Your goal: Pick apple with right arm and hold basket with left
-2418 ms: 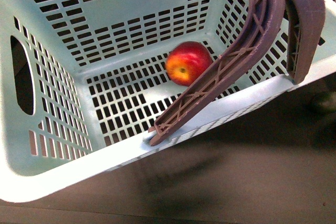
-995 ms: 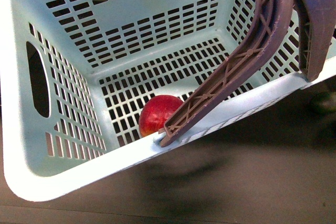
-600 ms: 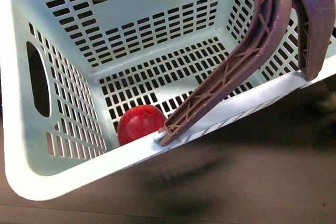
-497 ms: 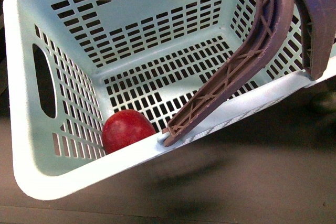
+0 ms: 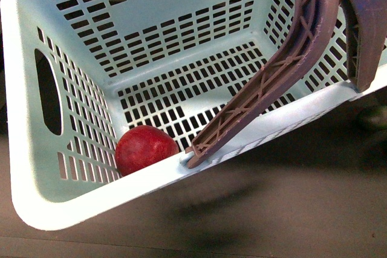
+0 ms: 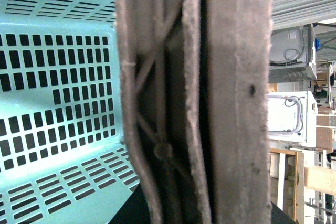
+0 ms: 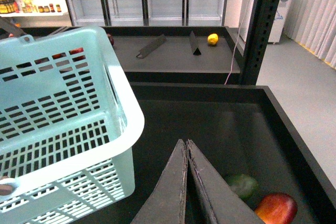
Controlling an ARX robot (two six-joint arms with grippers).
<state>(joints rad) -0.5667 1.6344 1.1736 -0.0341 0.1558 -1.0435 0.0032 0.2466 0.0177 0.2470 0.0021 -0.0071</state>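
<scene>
Rolled off mid-floor, the apple (image 5: 143,149) lies in a corner of the basket (image 5: 91,200), apart from the right gripper (image 7: 185,143), pressed together empty, so picking looks done; left gripper's hold cannot be told.
</scene>
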